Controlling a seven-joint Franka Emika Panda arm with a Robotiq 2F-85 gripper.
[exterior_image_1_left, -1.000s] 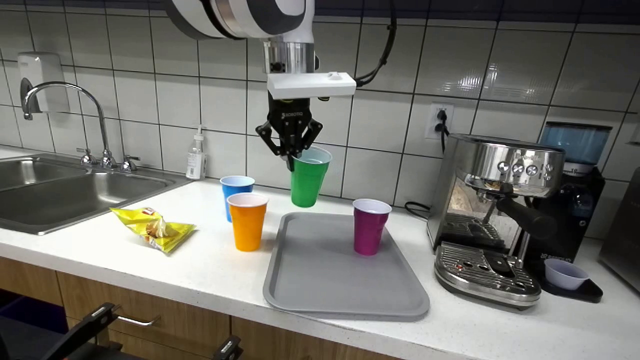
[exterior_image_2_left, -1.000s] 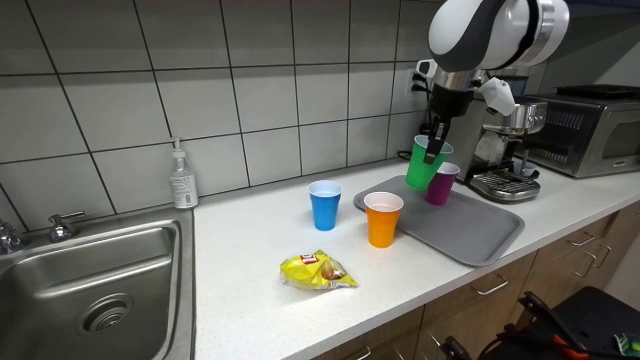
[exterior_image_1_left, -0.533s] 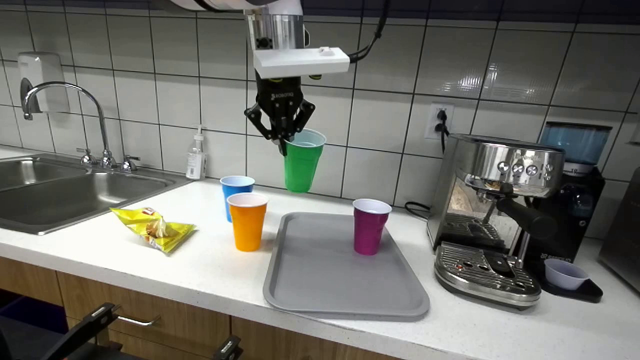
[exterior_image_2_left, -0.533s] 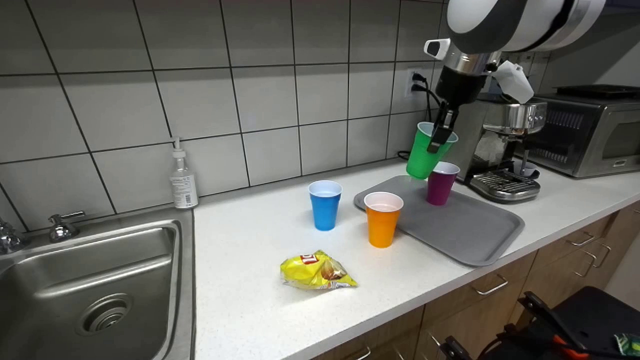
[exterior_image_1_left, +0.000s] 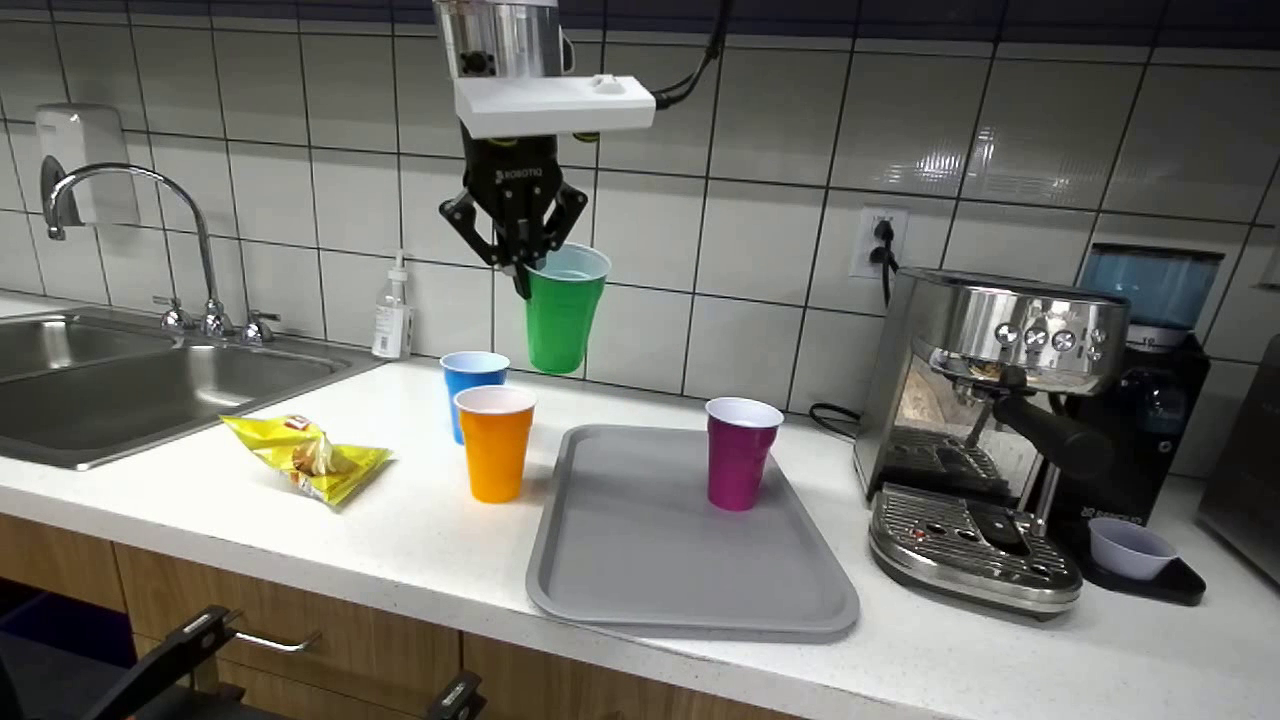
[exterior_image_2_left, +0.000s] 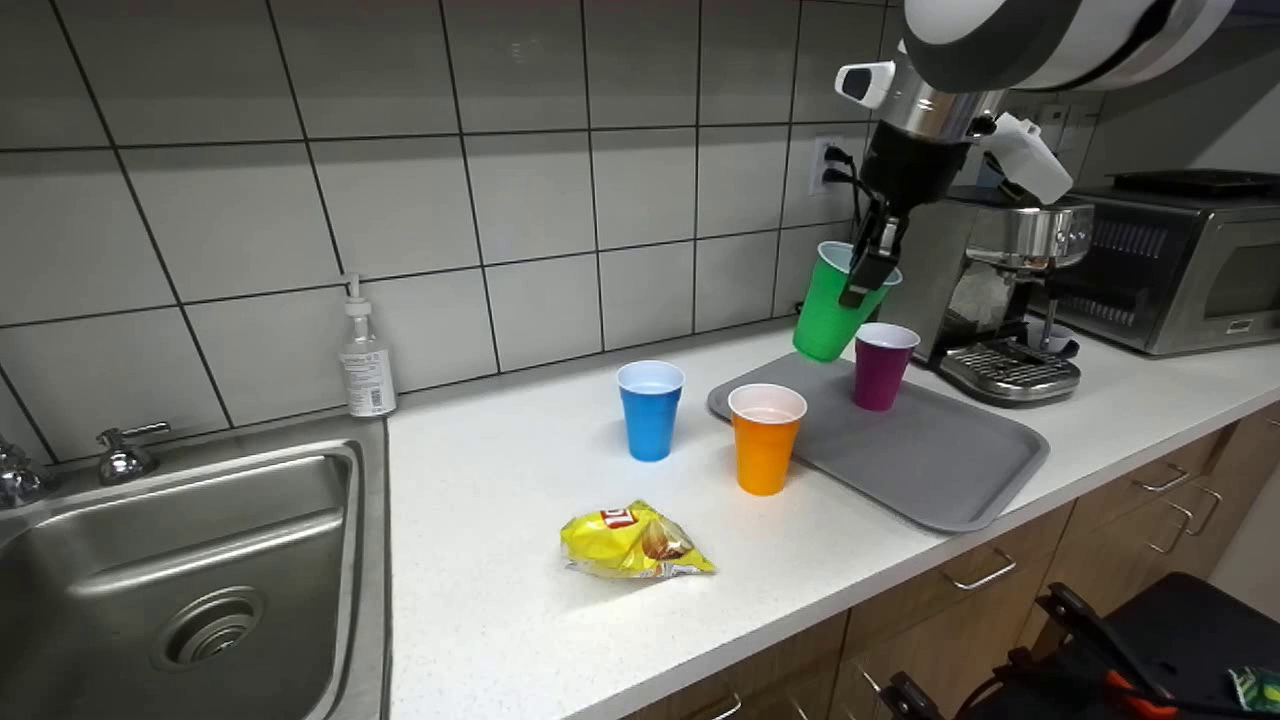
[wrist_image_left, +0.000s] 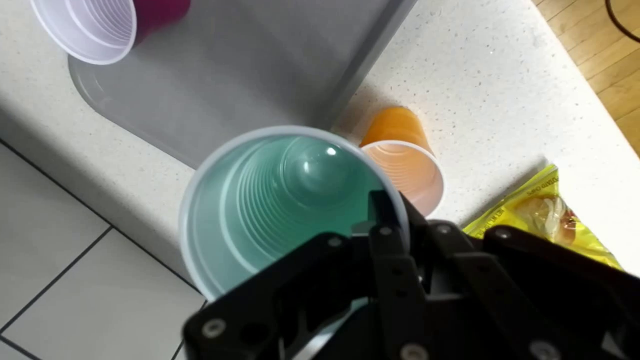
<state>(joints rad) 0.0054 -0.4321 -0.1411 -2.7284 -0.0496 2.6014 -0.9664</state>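
Observation:
A green cup (exterior_image_1_left: 562, 325) is held in the air by its rim. My gripper (exterior_image_1_left: 523, 285) is shut on the rim; in the wrist view one fingertip lies inside the green cup (wrist_image_left: 280, 200) and one outside. The cup tilts a little, mouth up, and looks empty. It hangs near the far left corner of a grey tray (exterior_image_1_left: 670, 570). A purple cup (exterior_image_1_left: 738, 465) stands upright on the tray. An orange cup (exterior_image_1_left: 496, 450) and a blue cup (exterior_image_1_left: 473, 375) stand upright on the counter left of the tray. The blue cup is not visible in the wrist view.
A yellow chip bag (exterior_image_2_left: 635, 540) lies on the counter before the cups. A steel sink (exterior_image_2_left: 375, 560) and a soap bottle (exterior_image_2_left: 367, 375) are at the left. An espresso machine (exterior_image_1_left: 1010, 320) stands right of the tray. A tiled wall (exterior_image_2_left: 540, 200) runs behind.
My gripper has risen with the green cup in its grip and moved to the left in exterior view 1. The other cups, the tray and the bag have not moved.

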